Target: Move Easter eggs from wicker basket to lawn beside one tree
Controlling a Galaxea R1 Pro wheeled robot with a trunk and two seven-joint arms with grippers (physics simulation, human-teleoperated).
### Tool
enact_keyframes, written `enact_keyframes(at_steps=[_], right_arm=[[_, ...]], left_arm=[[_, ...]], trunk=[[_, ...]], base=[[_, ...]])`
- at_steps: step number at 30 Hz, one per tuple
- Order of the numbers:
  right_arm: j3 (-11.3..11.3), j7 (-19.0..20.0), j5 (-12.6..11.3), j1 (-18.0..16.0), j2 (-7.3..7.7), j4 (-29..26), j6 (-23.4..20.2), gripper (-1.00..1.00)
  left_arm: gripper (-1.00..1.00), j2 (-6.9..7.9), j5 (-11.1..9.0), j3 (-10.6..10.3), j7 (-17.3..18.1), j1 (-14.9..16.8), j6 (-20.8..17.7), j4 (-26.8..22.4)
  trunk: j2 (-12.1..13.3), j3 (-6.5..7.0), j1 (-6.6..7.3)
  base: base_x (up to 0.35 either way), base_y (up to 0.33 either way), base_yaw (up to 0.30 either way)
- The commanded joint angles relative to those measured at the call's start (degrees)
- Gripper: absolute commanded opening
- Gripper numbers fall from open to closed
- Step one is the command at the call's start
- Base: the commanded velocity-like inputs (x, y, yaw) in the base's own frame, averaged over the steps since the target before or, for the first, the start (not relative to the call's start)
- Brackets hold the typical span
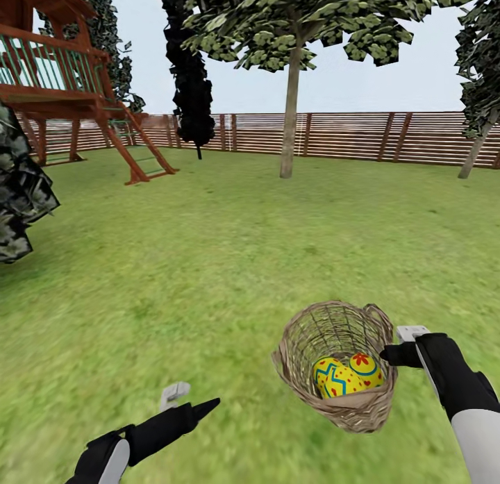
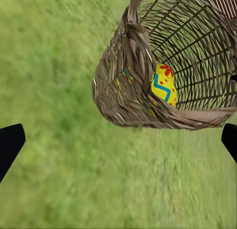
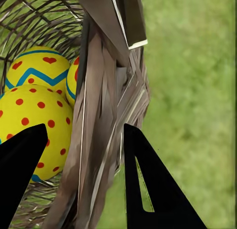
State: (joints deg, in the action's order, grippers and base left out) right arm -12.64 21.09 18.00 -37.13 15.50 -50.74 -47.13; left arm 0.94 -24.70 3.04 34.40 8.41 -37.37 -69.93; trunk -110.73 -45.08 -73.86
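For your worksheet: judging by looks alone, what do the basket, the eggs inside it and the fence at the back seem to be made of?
Wicker basket: woven brown cane or wicker, matte, with see-through gaps between strands.
Easter eggs: smooth, evenly painted yellow shells with blue zigzags and red dots or hearts; plastic or painted shell, cannot tell which.
Fence: brown horizontal slats on posts, apparently wood.

Far off at my upper left I see a red-brown wooden playset point(image 1: 55, 74) with a railed deck and a slanted ladder point(image 1: 142, 147) reaching the ground. A brown slatted fence point(image 1: 347, 137) runs across the back, under a pale blue sky point(image 1: 417, 74). A dark, nearly black narrow cypress point(image 1: 189, 74) stands before the fence. Mottled dark foliage point(image 1: 21, 185) crowds my left edge, and a leaning trunk point(image 1: 478, 147) stands at far right.
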Motion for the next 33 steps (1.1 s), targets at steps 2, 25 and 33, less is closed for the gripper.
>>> enact_keyframes(at_steps=[2, 25, 33], right_arm=[[-0.1, 0.5, 0.3, 0.0, -0.03, -0.1, -0.2, -1.00], [-0.1, 0.5, 0.3, 0.0, -0.12, -0.1, -0.2, -1.00], [0.0, 0.5, 0.3, 0.0, -0.12, -0.1, -0.2, -1.00]], left_arm=[[1.00, 0.02, -0.3, 0.1, 0.1, 0.0, -0.4, 0.0], [1.00, -0.06, -0.2, 0.1, 0.0, 0.0, -0.4, 1.2], [1.00, -0.11, -0.1, 0.1, -0.1, 0.0, -0.4, 1.2]], trunk=[[0.0, -0.05, -0.02], [0.0, -0.05, -0.02], [0.0, -0.05, -0.02]], base=[[0.294, -0.189, 0.000], [0.336, -0.033, 0.000], [0.343, -0.093, 0.000]])
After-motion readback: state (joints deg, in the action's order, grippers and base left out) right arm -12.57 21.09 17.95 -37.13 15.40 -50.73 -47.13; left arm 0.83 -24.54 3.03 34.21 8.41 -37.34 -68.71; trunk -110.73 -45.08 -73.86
